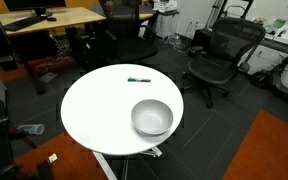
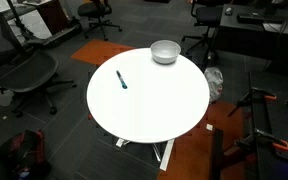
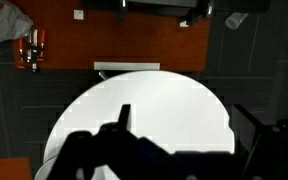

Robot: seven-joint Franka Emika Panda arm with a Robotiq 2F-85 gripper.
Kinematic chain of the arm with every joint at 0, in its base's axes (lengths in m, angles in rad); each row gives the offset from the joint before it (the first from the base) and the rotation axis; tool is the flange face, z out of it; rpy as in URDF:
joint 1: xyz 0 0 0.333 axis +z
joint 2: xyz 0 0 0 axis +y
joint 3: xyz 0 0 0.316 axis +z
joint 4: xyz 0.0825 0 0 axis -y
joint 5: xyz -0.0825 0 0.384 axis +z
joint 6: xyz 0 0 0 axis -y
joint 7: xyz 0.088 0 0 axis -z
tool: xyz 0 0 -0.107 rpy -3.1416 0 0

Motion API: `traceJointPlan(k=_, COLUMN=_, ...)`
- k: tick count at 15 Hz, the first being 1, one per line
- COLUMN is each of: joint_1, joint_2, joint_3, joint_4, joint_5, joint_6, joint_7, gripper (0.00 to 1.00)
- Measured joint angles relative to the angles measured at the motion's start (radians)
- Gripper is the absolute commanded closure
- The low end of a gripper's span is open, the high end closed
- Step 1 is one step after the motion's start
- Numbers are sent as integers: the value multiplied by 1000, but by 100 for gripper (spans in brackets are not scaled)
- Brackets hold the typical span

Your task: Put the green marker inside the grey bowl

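The green marker [image 1: 138, 79] lies flat on the round white table [image 1: 94, 105], near its far edge. The grey bowl [image 1: 152, 117] stands upright and empty near the table's front right edge. Both exterior views show them: in the second, the marker [image 2: 121, 80] lies left of the table's [image 2: 154, 110] middle, and the bowl [image 2: 165, 51] stands at the far edge. The arm shows only at the edge of each exterior view. In the wrist view my gripper [image 3: 189, 135] shows only as dark silhouettes high above the table [image 3: 154, 100], with the fingers wide apart and nothing between them. The marker is out of the wrist view; the bowl shows partly at its bottom left.
Black office chairs [image 1: 219, 55] [image 2: 29, 75] stand around the table. A wooden desk [image 1: 54, 18] is behind it. Orange carpet [image 2: 189, 150] lies by the table's base. More chairs [image 2: 99, 12] and equipment stand further off.
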Motion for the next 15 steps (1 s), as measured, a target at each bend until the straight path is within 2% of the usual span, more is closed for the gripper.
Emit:
traceJointPlan(k=9, joint_1=0, joint_2=6, joint_3=9, joint_4=7, joint_5=17, joint_6=7, joint_7=1, gripper=0)
traceJointPlan(k=15, joint_1=6, joint_2=116, joint_3=89, joint_4=104, joint_5=95, joint_6=77, joint_7=119, gripper=0)
